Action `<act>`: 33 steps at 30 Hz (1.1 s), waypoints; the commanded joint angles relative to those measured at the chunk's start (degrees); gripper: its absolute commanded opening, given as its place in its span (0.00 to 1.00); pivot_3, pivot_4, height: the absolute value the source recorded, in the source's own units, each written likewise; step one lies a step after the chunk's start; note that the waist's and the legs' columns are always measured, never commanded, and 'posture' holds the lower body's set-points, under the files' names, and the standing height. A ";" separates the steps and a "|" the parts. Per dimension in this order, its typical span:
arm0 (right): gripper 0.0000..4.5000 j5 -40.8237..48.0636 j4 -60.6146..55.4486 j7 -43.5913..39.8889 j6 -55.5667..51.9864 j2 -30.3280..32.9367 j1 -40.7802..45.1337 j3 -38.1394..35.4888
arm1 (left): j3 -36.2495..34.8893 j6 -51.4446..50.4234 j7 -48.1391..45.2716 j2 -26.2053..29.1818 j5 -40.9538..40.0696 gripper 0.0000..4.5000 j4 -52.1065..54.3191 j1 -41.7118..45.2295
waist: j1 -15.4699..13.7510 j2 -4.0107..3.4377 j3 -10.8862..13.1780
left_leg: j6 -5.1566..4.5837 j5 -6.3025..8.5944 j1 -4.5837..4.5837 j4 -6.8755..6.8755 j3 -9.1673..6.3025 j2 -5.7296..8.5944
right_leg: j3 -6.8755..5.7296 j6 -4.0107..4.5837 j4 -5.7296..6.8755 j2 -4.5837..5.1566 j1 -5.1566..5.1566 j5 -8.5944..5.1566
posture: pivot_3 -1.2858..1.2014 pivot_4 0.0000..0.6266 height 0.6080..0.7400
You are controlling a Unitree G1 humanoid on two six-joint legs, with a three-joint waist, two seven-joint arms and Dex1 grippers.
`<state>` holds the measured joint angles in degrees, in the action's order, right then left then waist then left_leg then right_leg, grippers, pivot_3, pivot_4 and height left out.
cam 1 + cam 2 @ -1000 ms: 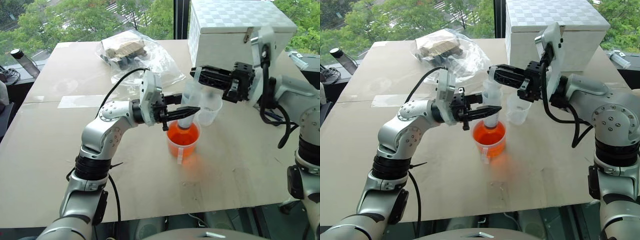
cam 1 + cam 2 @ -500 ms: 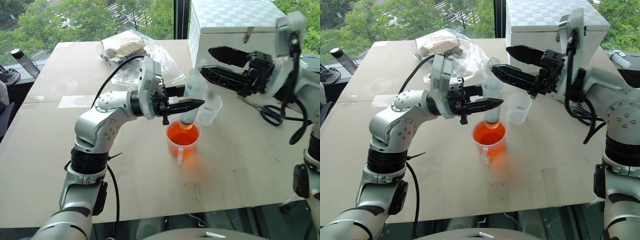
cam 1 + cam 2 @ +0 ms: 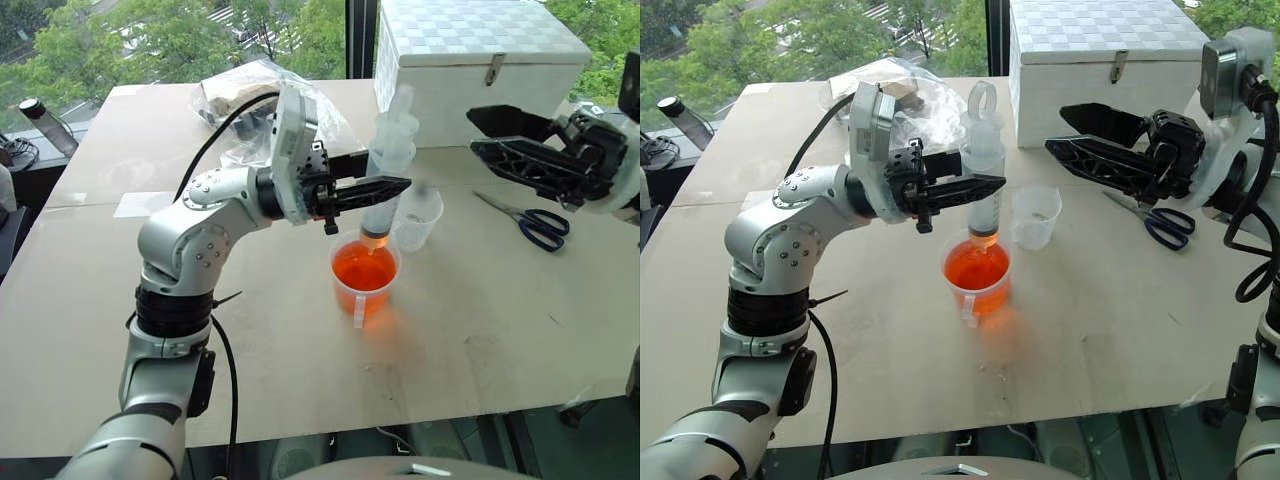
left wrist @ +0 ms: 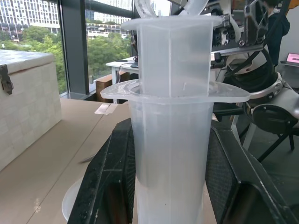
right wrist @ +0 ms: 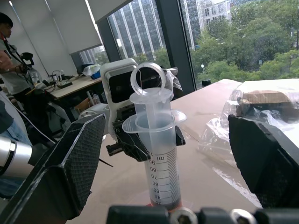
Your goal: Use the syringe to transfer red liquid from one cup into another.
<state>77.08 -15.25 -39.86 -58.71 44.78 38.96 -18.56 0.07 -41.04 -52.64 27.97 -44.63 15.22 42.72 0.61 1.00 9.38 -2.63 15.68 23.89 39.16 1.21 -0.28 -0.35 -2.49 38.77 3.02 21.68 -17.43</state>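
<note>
Left eye view, mid-frame: left claw (image 3: 385,186) clamped on the syringe (image 3: 385,170), tip over the orange beaker (image 3: 364,276); right claw (image 3: 510,140) gaping, apart. Drawing looks done; next, carry it to the clear cup (image 3: 417,217).

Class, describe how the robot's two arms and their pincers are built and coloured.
Both arms are silver-grey metal with rounded, bolted joints and black bands. A black cable loops along the left one. Each pincer has two black tapered fingers behind a white wrist block.

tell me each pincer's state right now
Left pincer: shut on the large clear plastic syringe.
Right pincer: open, holding nothing.
</note>
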 commanded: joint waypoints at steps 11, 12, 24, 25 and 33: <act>0.99 -13.36 -4.76 -7.51 6.70 2.57 -8.38 3.81 | -2.19 1.91 -0.20 0.24 -0.45 0.31 -1.51 6.25 | -0.21 0.00 0.00 | 0.00 0.00 0.01 0.01 0.00 0.00 | -0.01 0.00 -0.02 -0.01 0.00 0.00 | 0.52 0.24 1.00; 0.99 -12.63 -3.89 -6.71 6.94 1.68 -7.57 2.82 | -2.21 2.60 -0.16 -0.10 0.07 0.31 -2.77 7.21 | -0.20 0.00 0.00 | 0.01 0.00 0.01 0.01 0.00 0.00 | -0.01 0.00 -0.02 -0.01 0.00 0.00 | 0.52 0.24 1.00; 0.99 -19.93 4.49 1.15 16.54 -4.27 -4.08 -1.79 | 2.31 22.08 -0.61 -10.15 15.97 0.31 -26.64 18.39 | -1.09 0.00 0.00 | 0.02 -0.01 0.02 0.01 0.06 0.02 | -0.02 0.00 0.00 -0.03 0.02 0.00 | 0.52 0.24 1.00; 0.99 -20.46 4.47 1.58 17.03 -4.35 -4.14 -1.99 | 2.29 22.94 -0.88 -11.17 16.42 0.31 -28.43 18.81 | -1.19 0.00 0.00 | 0.02 -0.01 0.03 0.01 0.06 0.02 | -0.02 0.00 0.02 -0.04 0.02 0.00 | 0.52 0.24 1.00; 0.99 -23.37 3.89 5.31 19.70 -5.10 -4.62 -4.03 | 2.14 28.51 -3.54 -18.29 17.91 0.31 -36.95 19.85 | -1.30 0.00 0.00 | 0.02 -0.01 0.06 0.01 0.06 0.02 | -0.03 0.00 0.02 -0.04 0.03 0.00 | 0.52 0.24 1.00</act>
<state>53.88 -9.82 -35.22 -40.45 39.46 34.07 -20.36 2.90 -14.57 -55.54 10.31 -26.48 -22.12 60.53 -0.69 1.00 9.38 -2.62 15.67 23.96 39.16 1.27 -0.26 -0.39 -2.50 38.79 2.98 21.71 -17.43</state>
